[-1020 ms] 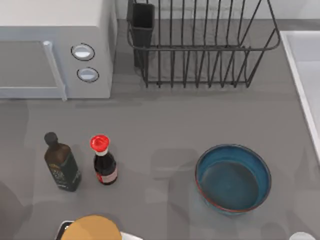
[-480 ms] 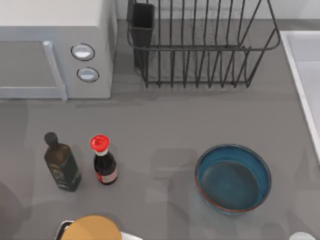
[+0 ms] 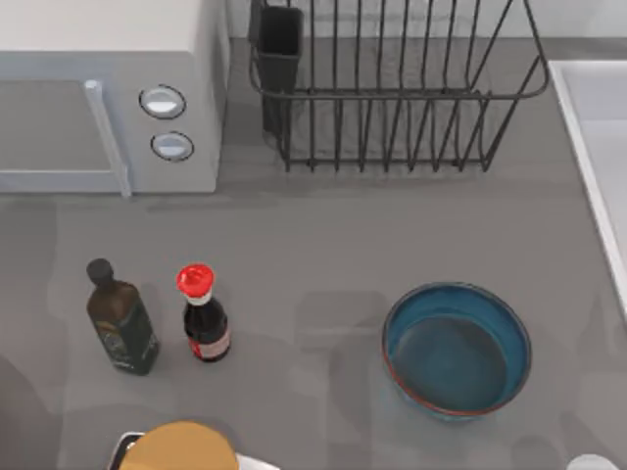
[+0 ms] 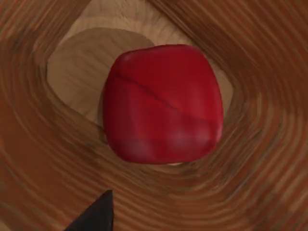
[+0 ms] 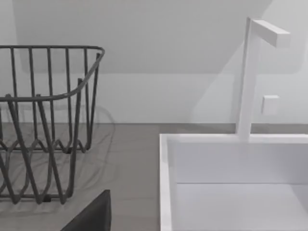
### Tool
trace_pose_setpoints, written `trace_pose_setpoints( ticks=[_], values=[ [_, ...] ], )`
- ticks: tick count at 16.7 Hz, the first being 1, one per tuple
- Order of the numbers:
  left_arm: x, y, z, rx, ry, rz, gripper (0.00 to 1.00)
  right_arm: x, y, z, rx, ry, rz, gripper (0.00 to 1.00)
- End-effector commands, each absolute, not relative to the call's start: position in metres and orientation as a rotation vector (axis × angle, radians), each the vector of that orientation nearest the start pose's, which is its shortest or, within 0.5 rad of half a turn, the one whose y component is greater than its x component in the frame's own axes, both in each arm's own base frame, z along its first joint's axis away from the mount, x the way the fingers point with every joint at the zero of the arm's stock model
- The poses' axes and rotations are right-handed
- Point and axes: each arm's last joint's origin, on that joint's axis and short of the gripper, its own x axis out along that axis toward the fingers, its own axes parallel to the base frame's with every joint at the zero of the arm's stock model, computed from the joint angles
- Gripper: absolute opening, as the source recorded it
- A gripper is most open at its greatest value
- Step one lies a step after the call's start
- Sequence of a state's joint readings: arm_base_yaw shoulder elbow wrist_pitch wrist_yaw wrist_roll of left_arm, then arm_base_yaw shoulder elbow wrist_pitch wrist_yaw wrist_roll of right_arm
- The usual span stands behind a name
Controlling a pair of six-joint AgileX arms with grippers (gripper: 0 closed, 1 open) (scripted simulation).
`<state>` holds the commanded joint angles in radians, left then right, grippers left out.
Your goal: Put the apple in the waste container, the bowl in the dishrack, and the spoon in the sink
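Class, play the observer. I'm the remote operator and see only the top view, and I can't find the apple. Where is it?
Observer: The left wrist view looks down on the apple, which lies inside a wood-grained container.
Operator: How does it sit in there?
Observer: It sits over the container's pale floor, with brown walls all round.
Operator: Anything at the sink?
Observer: In the right wrist view, a white faucet stands upright at the sink rim.

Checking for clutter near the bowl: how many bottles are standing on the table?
2: the dark bottle and the red-capped sauce bottle stand side by side, left of the bowl.
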<state>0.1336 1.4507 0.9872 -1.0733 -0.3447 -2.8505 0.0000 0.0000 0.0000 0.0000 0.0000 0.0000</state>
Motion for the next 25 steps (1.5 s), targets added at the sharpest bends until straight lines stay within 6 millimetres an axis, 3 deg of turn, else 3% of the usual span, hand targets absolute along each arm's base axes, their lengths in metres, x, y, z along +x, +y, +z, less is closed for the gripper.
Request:
trace_pose_setpoints(
  ticks=[3,6,9,13,19,25],
  values=[
    [0.224,0.039,0.217,-1.937,0.002,1.788,1.0,0.106,-0.001,0.16,0.0,0.0,0.0,1.0],
    [0.203,0.032,0.219,-1.835,0.223,1.509,1.0,0.106,-0.001,0.16,0.0,0.0,0.0,1.0],
    [0.179,0.025,0.213,-1.603,0.424,1.192,1.0,0.106,-0.001,0.16,0.0,0.0,0.0,1.0],
    [0.15,0.016,0.195,-1.154,0.571,0.755,1.0,0.106,-0.001,0.16,0.0,0.0,0.0,1.0],
    [0.12,0.006,0.167,-0.482,0.425,0.239,1.0,0.106,-0.001,0.16,0.0,0.0,0.0,1.0],
    [0.108,0.0,0.159,-0.075,0.091,0.025,1.0,0.106,-0.001,0.16,0.0,0.0,0.0,1.0]
  ],
)
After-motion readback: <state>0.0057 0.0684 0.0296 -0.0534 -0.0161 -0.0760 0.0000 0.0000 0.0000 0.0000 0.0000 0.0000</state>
